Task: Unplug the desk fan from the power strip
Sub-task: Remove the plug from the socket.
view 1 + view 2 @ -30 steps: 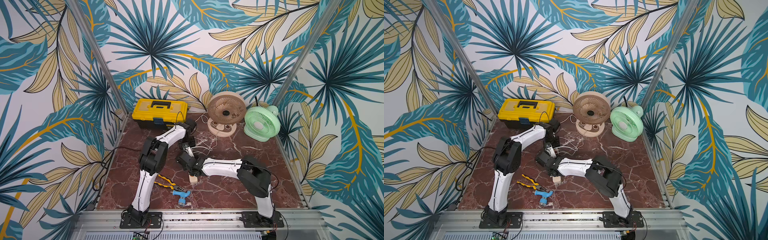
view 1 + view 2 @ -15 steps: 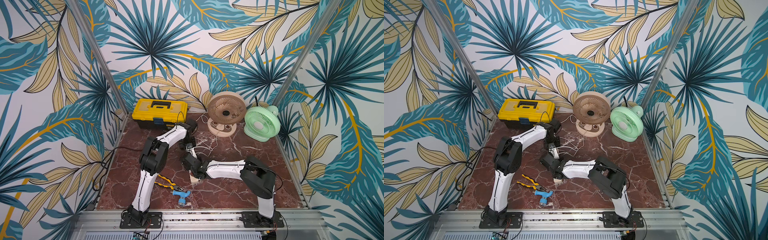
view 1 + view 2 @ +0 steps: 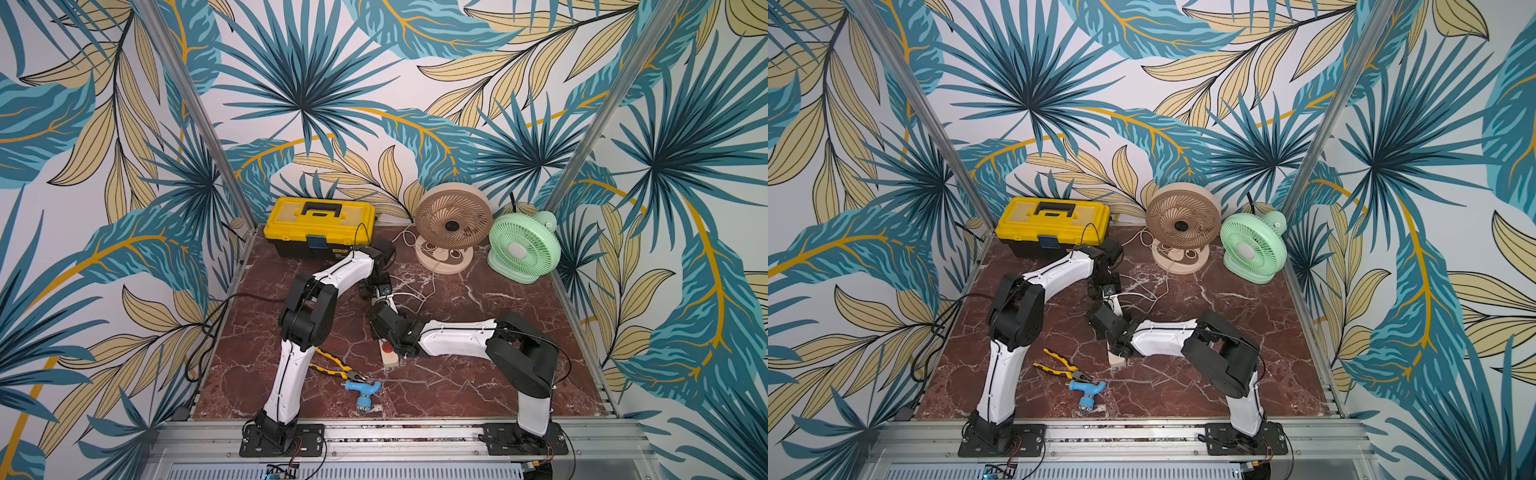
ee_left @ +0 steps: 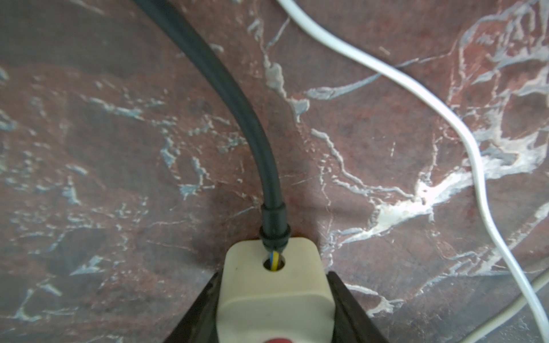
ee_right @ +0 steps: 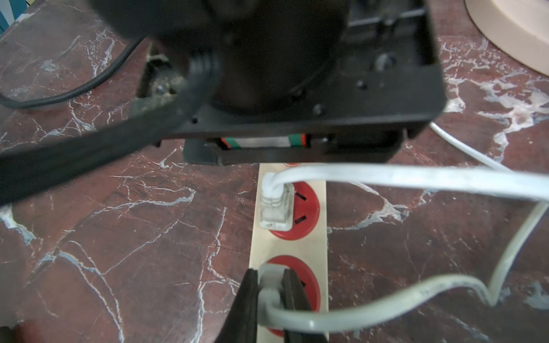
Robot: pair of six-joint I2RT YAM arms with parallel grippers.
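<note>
Power strip [image 5: 288,245], flat on mid-bench: left end effector [image 4: 274,297] clamped across its cord end, right end effector [image 5: 270,277] clenched on the grey plug [image 5: 271,292] beside the white plug [image 5: 274,208]; right arm has shifted slightly, yet the grey plug looks still seated, so the extraction pull remains outstanding.

The cream power strip [image 5: 289,246], with round red sockets, lies flat on the table [image 3: 457,386], its dark cord [image 4: 237,98] leaving one end. A white plug [image 5: 274,208] and a grey plug [image 5: 271,282] sit in neighbouring sockets. The beige desk fan [image 3: 451,226] stands upright at the back.
</note>
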